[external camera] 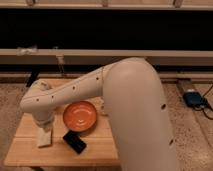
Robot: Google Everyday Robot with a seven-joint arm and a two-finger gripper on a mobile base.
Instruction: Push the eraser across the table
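The eraser [74, 141] is a small flat black block lying on the light-wood table [25, 152], near its front edge and just in front of the orange plate [80, 116]. My white arm reaches in from the right and bends down over the table's left side. My gripper [45, 126] points down at the left, right above a pale beige block [44, 139] and a short way left of the eraser. It is not touching the eraser.
A small pale object [103, 107] sits to the right of the plate, partly behind my arm. A low ledge with a clear bottle [59, 62] runs behind the table. A blue device [193, 98] lies on the floor at the right.
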